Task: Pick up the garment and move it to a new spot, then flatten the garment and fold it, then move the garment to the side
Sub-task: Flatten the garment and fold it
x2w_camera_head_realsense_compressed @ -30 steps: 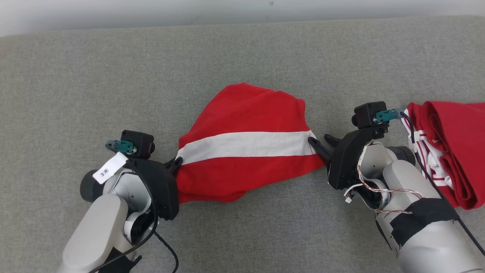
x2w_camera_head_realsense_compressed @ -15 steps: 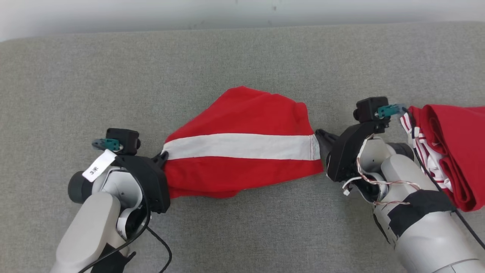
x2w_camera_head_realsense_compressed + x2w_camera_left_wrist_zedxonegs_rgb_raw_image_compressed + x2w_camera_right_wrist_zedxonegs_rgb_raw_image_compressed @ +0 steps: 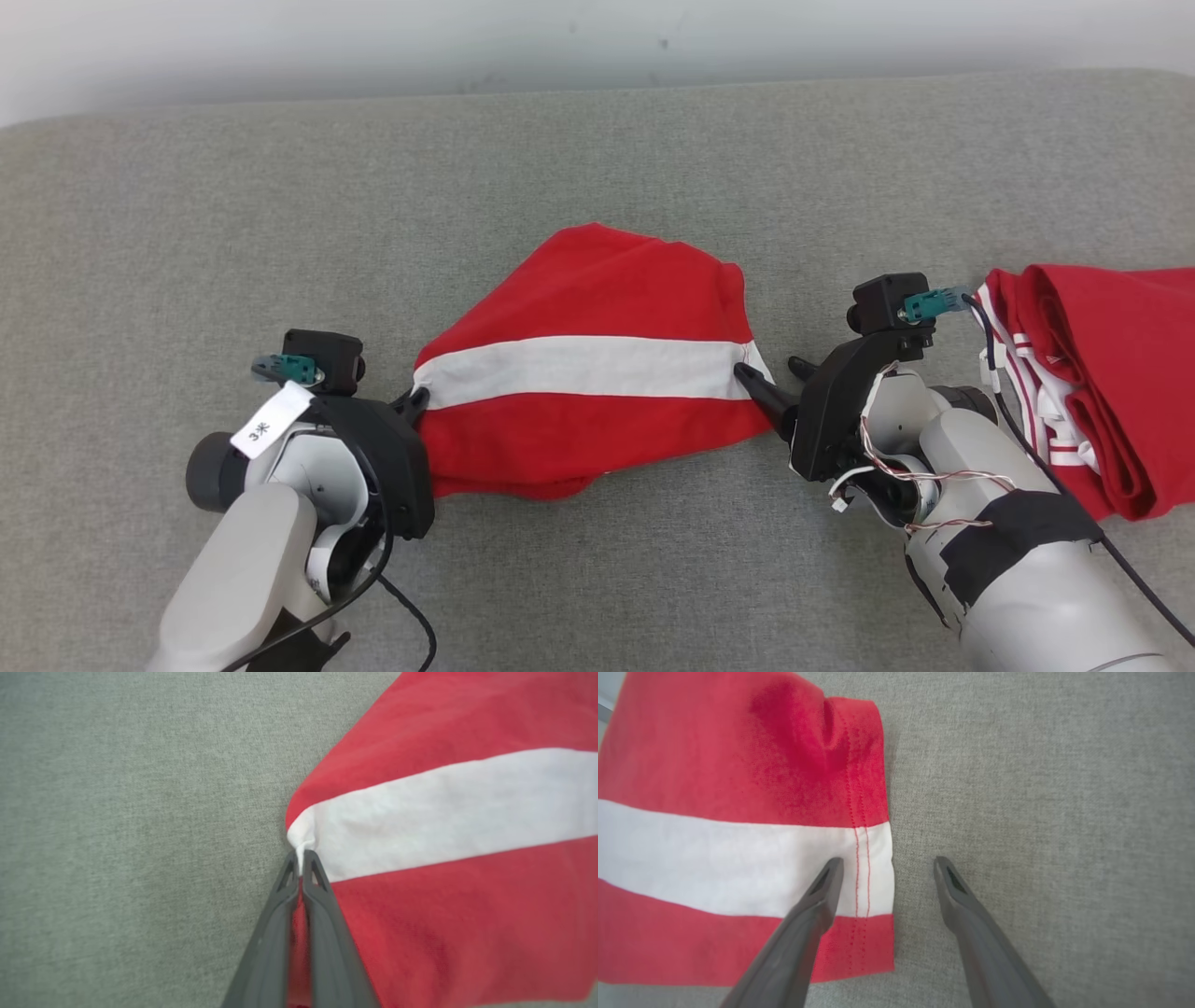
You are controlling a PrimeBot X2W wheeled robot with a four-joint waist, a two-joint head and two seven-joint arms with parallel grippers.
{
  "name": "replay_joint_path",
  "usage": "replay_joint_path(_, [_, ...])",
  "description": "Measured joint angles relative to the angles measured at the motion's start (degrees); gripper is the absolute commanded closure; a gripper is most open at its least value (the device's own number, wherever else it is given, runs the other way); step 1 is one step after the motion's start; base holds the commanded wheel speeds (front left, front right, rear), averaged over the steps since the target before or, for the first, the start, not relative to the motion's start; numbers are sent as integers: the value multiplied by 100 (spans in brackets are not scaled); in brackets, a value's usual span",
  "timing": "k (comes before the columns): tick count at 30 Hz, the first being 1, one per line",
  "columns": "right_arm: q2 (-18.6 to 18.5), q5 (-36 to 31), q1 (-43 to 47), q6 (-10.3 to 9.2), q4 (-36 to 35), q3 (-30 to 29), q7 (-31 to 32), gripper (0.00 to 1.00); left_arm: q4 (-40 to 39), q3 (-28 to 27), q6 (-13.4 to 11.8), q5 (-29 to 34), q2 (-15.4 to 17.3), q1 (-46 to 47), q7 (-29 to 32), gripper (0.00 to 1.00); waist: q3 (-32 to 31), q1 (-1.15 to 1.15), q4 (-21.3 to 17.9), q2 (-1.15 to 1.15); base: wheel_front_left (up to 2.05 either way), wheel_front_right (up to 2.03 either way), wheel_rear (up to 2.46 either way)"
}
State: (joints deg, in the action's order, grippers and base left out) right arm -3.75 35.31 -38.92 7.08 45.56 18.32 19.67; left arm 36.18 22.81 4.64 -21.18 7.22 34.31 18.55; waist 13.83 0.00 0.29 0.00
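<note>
- The garment [image 3: 588, 373], red with one broad white band across it, lay at the centre of the head view on the grey cloth surface [image 3: 597, 159], bunched up to a peak along its upper edge.
- My left gripper [image 3: 417, 401] sat at the lower left of that view, against the garment's left end.
- In my left wrist view my two fingers were pressed together, pinching a small pucker of the white band at the cloth's left edge. Red cloth showed in the slit between them lower down.
- My right gripper [image 3: 767, 367] was at the garment's right end, right of centre in the head view, with its jaws spread wide and nothing held.
- In my right wrist view one finger [image 3: 817, 896] lay over the white band just inside the double-stitched hem. The other was over bare grey surface, so the hem edge fell between them.
- I could not tell whether either tip touched the cloth.
- A heap of red clothes [image 3: 1092, 392] with white stripes lay at the right edge of the head view, just beside my right forearm [image 3: 1027, 579] and apart from the garment.
- A pale wall [image 3: 560, 37] ran along the top of the head view.
</note>
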Motion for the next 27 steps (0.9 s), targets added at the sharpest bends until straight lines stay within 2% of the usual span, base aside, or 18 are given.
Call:
replay_joint_path(11, [-26, 114, -65, 0, 174, 130, 51, 0, 42, 66, 47, 7, -76, 10, -47, 100, 73, 0, 193, -1, 0, 0, 0])
replay_joint_path(15, [-63, 345, -133, 0, 243, 286, 57, 0, 78, 65, 49, 7, -78, 10, -65, 100, 92, 0, 237, -1, 0, 0, 0])
replay_joint_path(16, [-73, 387, -138, -2, 243, 339, 58, 19, 89, 66, 49, 7, -80, 12, -79, 100, 94, 0, 246, -1, 0, 0, 0])
replay_joint_path(17, [-82, 416, -142, -3, 243, 402, 59, 52, 101, 66, 49, 7, -83, 13, -92, 100, 97, 0, 253, -1, 0, 0, 0])
replay_joint_path(19, [-97, 467, -149, -7, 238, 523, 76, 100, 118, 70, 52, 5, -93, 23, -92, 100, 105, 0, 267, -1, 0, 0, 0])
replay_joint_path(27, [-45, 483, -242, -11, 275, 692, 77, 100, 192, 52, 92, 5, -89, 41, -155, 100, 92, 0, 262, -1, 0, 0, 0])
